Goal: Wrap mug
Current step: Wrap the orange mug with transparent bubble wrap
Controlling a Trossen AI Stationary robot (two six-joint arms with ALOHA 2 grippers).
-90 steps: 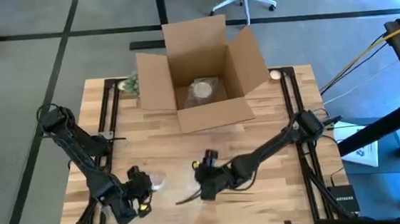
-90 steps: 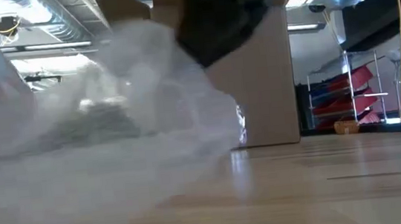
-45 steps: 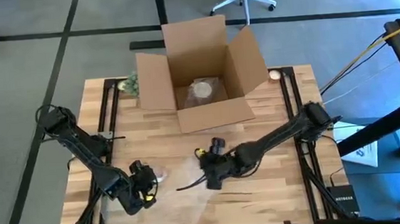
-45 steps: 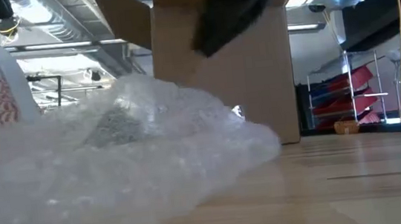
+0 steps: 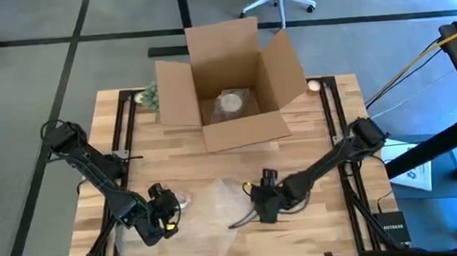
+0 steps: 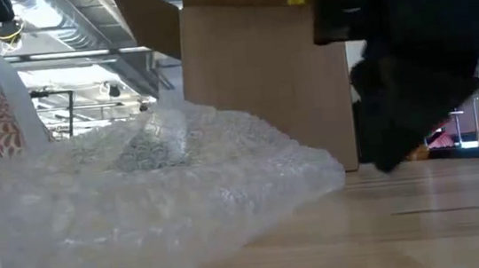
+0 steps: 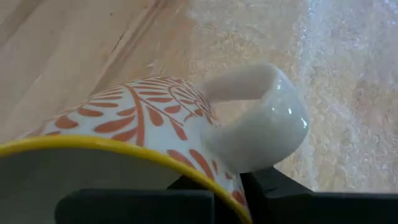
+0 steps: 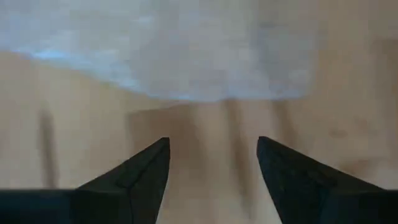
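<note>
Mug: glazed ceramic, orange leaf pattern, yellow rim; likely rigid, slick, breakable; best held by rim or handle. Located front-left of worktop, gripped at the rim by left hand, low beside bubble wrap. Right hand: low over worktop just past the wrap's edge, fingers apart, empty.

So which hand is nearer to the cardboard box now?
The right hand. It is open, in front of the cardboard box by the bubble wrap; the left hand holds the mug farther out.
</note>
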